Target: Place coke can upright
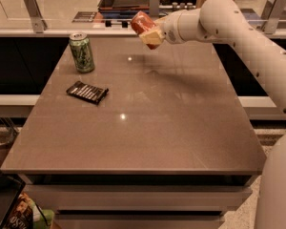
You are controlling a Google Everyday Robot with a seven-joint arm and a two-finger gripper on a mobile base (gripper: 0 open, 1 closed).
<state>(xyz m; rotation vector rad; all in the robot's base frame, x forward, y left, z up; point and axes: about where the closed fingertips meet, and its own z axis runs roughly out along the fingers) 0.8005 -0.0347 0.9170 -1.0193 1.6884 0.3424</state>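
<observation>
The claw [151, 36] pinches the coke can [140, 22], tilted in mid-air above the bench [181, 128] toward 12 o'clock, seemingly mid-carry; next it likely needs righting, then lowering

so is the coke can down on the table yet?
No, the claw holds the coke can in the air, tilted, above the far end of the table.

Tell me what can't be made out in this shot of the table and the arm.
- Camera view, coke can: partly covered by the gripper holding it above the table, far side.
- Camera view, green can and black bar: print too small to read.
- Camera view, arm: cut off by the right edge.
</observation>
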